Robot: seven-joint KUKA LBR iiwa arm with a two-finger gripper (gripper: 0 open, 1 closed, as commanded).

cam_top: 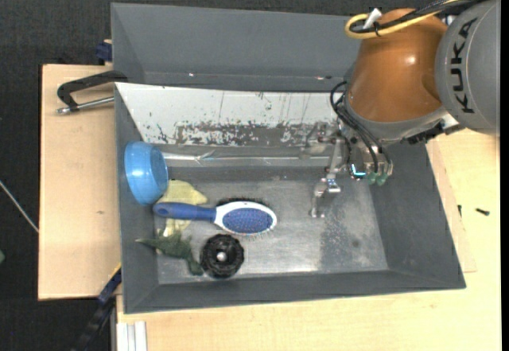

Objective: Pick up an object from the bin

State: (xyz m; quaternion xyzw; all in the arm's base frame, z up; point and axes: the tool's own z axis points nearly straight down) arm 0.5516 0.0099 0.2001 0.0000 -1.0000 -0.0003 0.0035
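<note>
My gripper (322, 200) hangs low over the bin floor right of the middle, under the orange wrist cover, with no loose thing beneath it. The nearest thing is a blue-and-white hairbrush (231, 217), lying flat to the gripper's left with its oval head pointing towards it and well apart from it. In front of the brush, by the bin's near wall, lies a black round ribbed part (221, 255).
At the left of the bin lie a blue cup (145, 173) on its side, a pale yellow piece (184, 193) under the brush handle, and a dark green toy figure (170, 247) in the front-left corner. The arm reaches in over the right rim.
</note>
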